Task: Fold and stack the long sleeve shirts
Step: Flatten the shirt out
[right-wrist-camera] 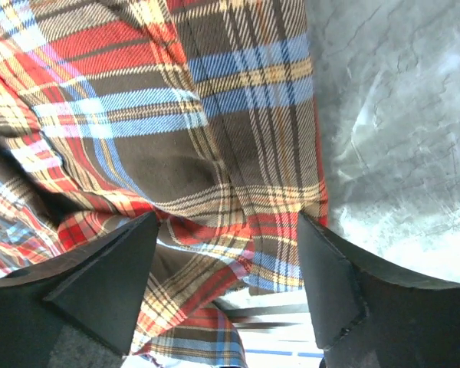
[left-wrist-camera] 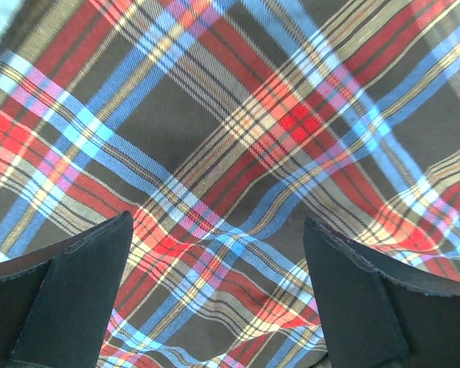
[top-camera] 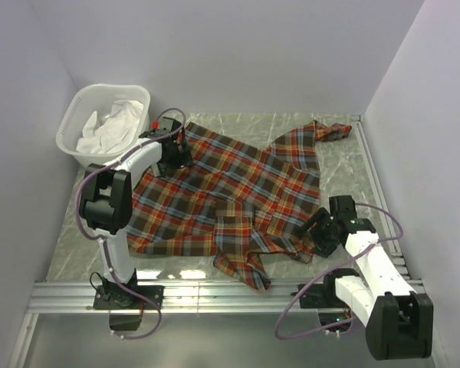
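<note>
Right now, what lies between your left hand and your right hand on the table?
Only the plaid shirt, spread rumpled from the left hand to the right hand, with nothing else on it. The top view shows this.

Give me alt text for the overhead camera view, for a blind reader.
Plaid flannel shirt lies spread, rumpled, on a grey table. The open left gripper is over its far left part, the open right gripper at its near right edge. A white basket of cloth stands far left.
</note>
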You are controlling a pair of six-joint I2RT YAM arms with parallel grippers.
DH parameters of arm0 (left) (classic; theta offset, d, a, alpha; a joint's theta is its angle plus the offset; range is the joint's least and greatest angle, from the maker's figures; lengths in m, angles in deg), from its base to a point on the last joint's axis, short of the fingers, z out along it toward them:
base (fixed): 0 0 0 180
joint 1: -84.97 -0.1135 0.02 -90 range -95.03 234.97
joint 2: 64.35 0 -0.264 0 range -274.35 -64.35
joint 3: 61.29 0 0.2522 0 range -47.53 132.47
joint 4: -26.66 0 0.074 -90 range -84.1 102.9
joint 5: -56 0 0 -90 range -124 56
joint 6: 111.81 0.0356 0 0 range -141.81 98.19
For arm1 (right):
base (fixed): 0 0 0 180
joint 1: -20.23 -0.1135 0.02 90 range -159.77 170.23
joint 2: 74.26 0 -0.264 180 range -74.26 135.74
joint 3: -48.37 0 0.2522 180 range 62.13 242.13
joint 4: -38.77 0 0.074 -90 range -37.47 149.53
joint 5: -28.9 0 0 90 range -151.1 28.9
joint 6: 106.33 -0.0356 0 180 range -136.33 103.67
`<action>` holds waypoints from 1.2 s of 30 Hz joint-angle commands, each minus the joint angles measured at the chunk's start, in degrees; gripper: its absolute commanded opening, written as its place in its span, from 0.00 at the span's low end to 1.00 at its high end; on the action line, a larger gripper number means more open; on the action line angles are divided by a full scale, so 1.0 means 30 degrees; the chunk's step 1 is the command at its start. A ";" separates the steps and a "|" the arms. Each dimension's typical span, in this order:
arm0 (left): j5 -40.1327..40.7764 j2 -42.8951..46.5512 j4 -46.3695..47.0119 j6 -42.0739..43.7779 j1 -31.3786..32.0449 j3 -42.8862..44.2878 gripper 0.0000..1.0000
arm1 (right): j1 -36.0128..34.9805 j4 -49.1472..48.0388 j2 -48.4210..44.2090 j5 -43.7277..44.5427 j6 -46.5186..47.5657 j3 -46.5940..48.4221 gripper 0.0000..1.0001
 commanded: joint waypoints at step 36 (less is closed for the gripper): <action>-0.4951 0.3512 0.3759 -0.5790 -0.2986 -0.9467 0.96 | 0.3581 -0.6758 1.1926 0.3799 0.0267 0.6959 0.53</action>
